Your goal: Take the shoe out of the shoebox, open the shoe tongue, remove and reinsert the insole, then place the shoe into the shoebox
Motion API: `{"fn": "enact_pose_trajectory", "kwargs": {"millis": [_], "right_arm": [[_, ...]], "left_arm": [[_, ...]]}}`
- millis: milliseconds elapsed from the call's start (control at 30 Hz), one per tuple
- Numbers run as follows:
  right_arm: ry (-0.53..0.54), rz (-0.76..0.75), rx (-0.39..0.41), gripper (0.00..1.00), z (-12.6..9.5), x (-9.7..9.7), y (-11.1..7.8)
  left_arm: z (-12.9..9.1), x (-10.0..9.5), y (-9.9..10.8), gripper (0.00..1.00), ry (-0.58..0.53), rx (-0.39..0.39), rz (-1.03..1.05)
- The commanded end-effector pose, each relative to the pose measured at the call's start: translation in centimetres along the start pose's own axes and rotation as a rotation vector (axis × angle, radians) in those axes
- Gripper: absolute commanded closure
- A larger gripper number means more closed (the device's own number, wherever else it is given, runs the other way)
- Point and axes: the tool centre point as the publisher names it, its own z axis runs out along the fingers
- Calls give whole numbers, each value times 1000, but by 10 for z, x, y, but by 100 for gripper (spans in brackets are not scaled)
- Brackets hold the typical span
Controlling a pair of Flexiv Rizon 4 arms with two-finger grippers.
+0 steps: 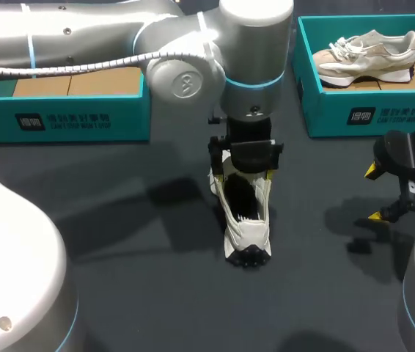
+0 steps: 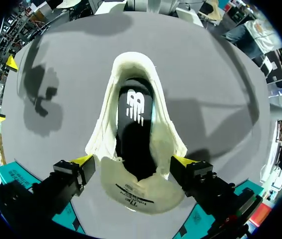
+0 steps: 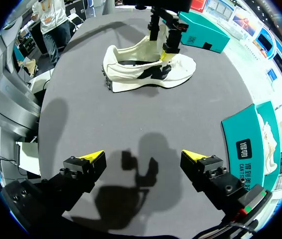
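Note:
A white shoe (image 1: pixel 245 220) lies on the dark table in the middle, heel toward the front edge. Its mouth is spread wide, the tongue (image 2: pixel 131 191) is folded forward, and the black insole (image 2: pixel 133 124) lies inside. My left gripper (image 1: pixel 245 176) hangs over the front half of the shoe. It is open, with one yellow fingertip on each side of the upper near the tongue. My right gripper (image 1: pixel 374 193) stands open over bare table to the right, with nothing between its fingers. From the right wrist the shoe (image 3: pixel 146 72) lies well ahead, under the left gripper (image 3: pixel 168 37).
A teal shoebox (image 1: pixel 317 103) at the back right holds a beige shoe (image 1: pixel 369 51). A second teal shoebox (image 1: pixel 68 110) stands at the back left, partly behind my left arm. Bare table lies between the white shoe and my right gripper.

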Motion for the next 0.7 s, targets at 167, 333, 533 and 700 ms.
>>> {"fn": "enact_pose_trajectory", "kwargs": {"millis": [167, 333, 533, 700], "right_arm": [[-3, 0, 2, 0, -1, 2, 0], [-3, 0, 2, 0, -1, 2, 0], [-3, 0, 2, 0, -1, 2, 0], [-3, 0, 2, 0, -1, 2, 0]], "left_arm": [[-23, 9, 25, 0, -11, -5, -17], [-37, 13, 42, 0, -10, -7, -27], [-54, 14, 69, 0, -11, 13, -9], [-62, 10, 89, 7, -22, 9, -14]]}}
